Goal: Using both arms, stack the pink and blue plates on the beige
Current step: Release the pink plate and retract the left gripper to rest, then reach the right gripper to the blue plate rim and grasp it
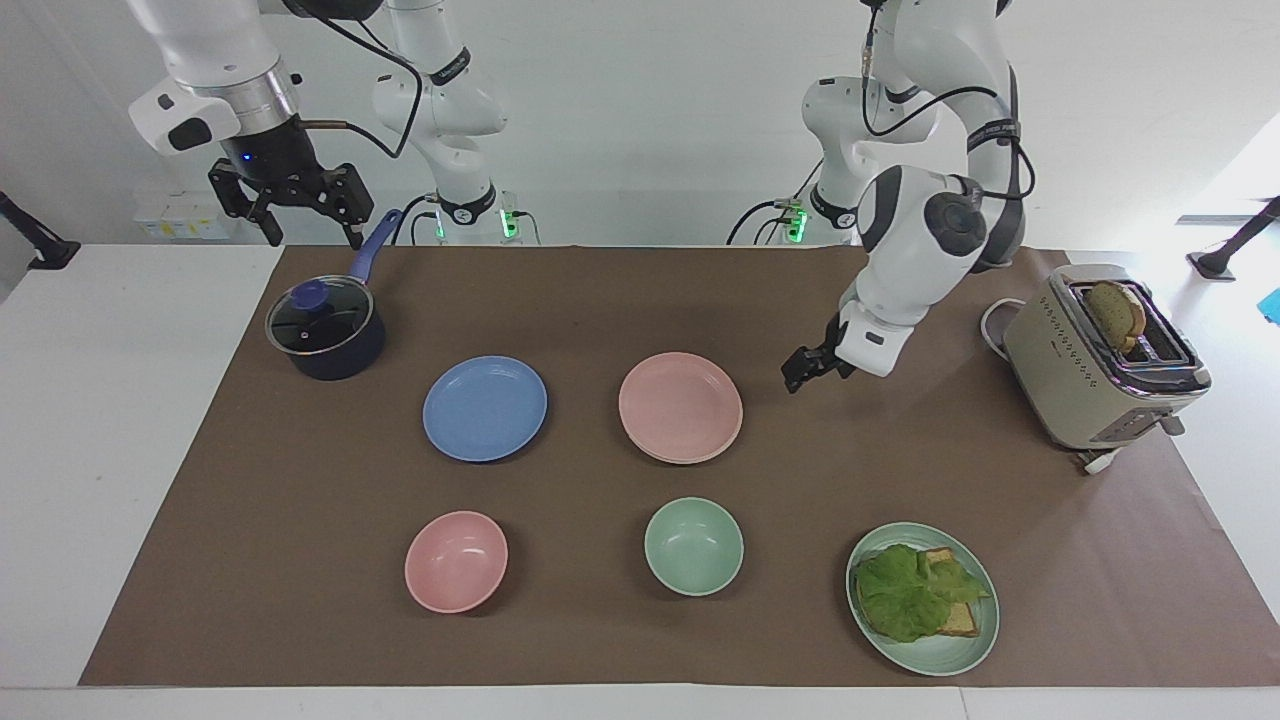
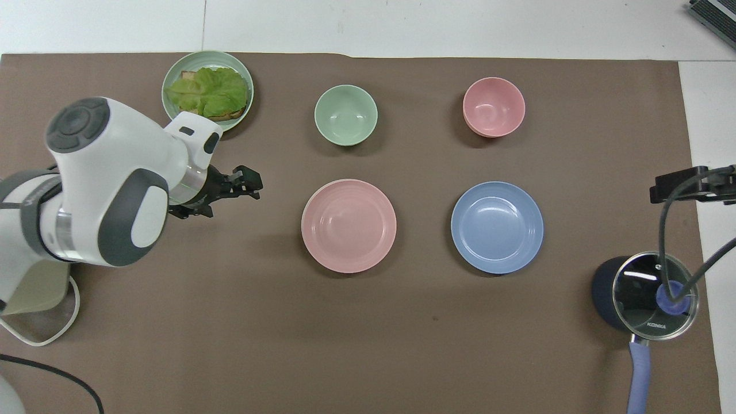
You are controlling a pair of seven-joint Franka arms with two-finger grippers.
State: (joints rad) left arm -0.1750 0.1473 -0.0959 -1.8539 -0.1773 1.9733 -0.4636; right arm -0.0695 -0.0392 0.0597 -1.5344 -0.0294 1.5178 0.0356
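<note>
Most likely to go wrong at the pickup of the blue plate [image 1: 485, 408]: thin, low rim flat against the worktop [image 1: 600, 300], so easy to pinch shallowly, tip, and drop on the carry. Could also nudge the stack on arrival, with the pink plate [image 1: 680, 405] resting loose on the beige plate [image 1: 700, 460] and only a pale sliver of beige rim showing beneath it; a sideways knock there probably slides the pink one off centre. Might snag the pot [image 1: 327, 330] or its handle too, given the right claw [image 1: 312, 232] raised high beside the pot, released and empty, waiting at the right arm's end. Little danger from the left claw [image 1: 800, 378], likewise released and holding nothing, hovering over bare worktop between the pink plate and the toaster [image 1: 1100, 355]. Another slip to guard against: taking the smaller, deeper pink bowl [image 1: 456, 560] for a plate. As for direction, none to speak of: round, hence no long axis and no pointing end, for pink, blue and beige alike. Lying flat, hollows up. Blue alone beside the stack, apart from it, toward the right arm's end and about level with it; pink and beige together near the middle of the worktop.
</note>
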